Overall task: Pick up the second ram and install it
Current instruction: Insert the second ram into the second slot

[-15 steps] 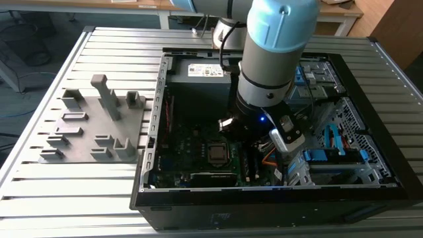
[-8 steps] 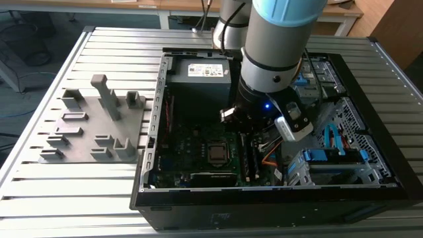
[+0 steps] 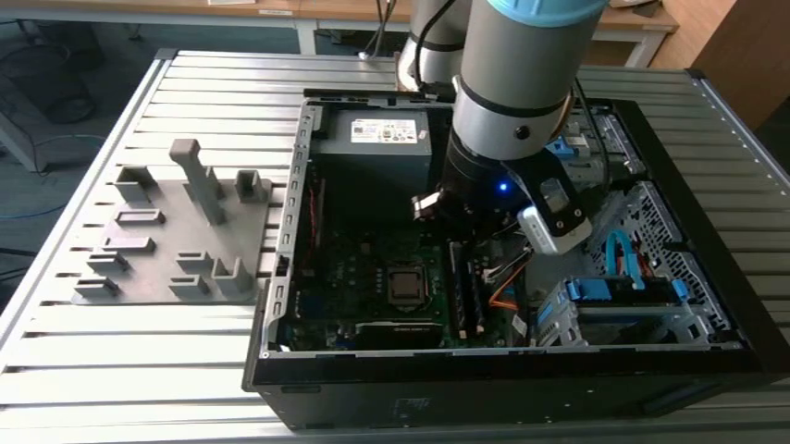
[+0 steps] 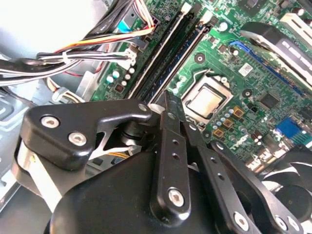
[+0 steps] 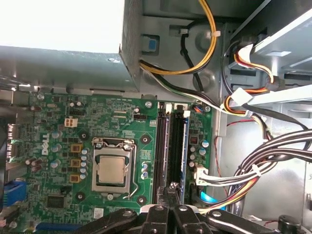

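Exterior view: arm [image 3: 512,83] reaches down into an open computer case [image 3: 494,370] that lies on a slatted metal surface [image 3: 124,361]. Gripper [image 3: 460,217] sits low over the board [image 3: 358,277], just above the memory slots [image 3: 465,287] on the exterior view's right of the processor [image 3: 404,285]. Grey holder block [image 3: 173,231] with upright posts stands on the surface, on the exterior view's left of the case, well apart from the gripper. Blue drive bay [image 3: 617,291] lies at the exterior view's right inside the case.

Second wrist view: black gripper fingers [image 4: 168,122] are pressed close together, tips meeting at the near end of the slots [image 4: 170,48]. They pinch nothing. Silver processor [image 4: 207,100] lies beside the slots. Wire bundle [image 4: 73,61] runs on the other side.

First wrist view: gripper [image 5: 171,192] tips are closed, right at the end of the slot row. Ram [image 5: 176,151], a dark stick, stands seated in a slot beside a second dark strip [image 5: 162,151]; the gripper tips meet its near end. Processor [image 5: 112,169] sits near the slots; coloured cables [image 5: 253,180] lie on the other side.
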`<state>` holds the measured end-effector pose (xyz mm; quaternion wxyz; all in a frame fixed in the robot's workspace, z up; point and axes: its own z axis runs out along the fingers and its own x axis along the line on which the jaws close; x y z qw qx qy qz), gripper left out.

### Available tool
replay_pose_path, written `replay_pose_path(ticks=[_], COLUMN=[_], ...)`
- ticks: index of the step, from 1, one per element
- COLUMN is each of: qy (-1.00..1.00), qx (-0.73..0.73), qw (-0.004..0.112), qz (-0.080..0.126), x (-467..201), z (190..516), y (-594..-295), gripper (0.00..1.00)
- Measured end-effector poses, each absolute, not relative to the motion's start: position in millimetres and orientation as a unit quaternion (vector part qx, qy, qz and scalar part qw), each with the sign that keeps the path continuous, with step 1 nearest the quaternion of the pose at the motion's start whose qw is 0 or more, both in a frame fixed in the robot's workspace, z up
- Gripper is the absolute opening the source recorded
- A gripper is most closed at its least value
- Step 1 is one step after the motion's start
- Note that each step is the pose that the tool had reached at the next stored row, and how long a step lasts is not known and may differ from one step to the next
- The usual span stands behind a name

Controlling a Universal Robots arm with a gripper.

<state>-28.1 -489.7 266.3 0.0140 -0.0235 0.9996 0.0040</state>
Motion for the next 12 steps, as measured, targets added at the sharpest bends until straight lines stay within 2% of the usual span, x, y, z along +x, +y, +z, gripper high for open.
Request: replay_pose_path(ticks=[12], qy=[1.000], qx=[-0.024], qw=[0.014], qz=[0.004], x=[-28.1], z=[267.0], y=[-489.7], gripper=[0.10])
